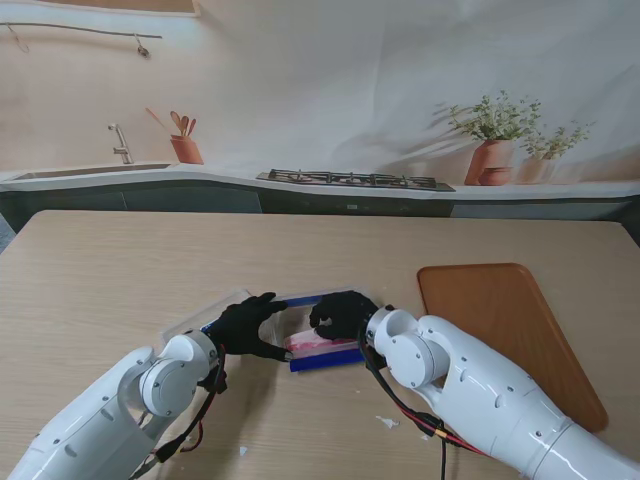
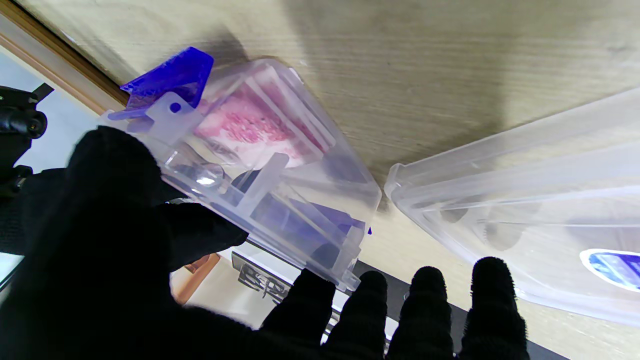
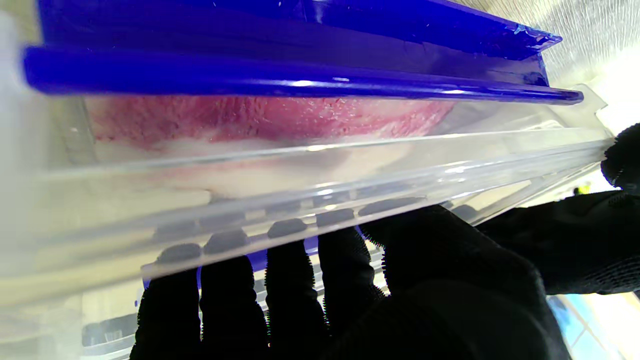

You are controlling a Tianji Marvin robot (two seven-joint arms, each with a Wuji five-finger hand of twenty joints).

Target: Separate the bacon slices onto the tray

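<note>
A clear plastic container (image 1: 322,352) with blue clips holds pink bacon slices (image 1: 312,343) and sits tilted between my two black-gloved hands. My left hand (image 1: 245,326) grips its left end, thumb on the nearer side and fingers on the farther side. In the left wrist view the thumb of the left hand (image 2: 125,240) presses the container (image 2: 300,220), with bacon (image 2: 250,125) showing through its wall. My right hand (image 1: 343,313) holds the farther right side. In its wrist view the right hand (image 3: 440,280) has its fingers against the clear wall, under the bacon (image 3: 260,117). The brown tray (image 1: 510,335) lies to the right, bare.
A clear lid (image 1: 205,315) lies on the table under my left hand; its rim (image 2: 525,200) fills much of the left wrist view. A blue clip (image 2: 170,80) sticks out from the container's end. Small white scraps (image 1: 388,422) lie near my right forearm.
</note>
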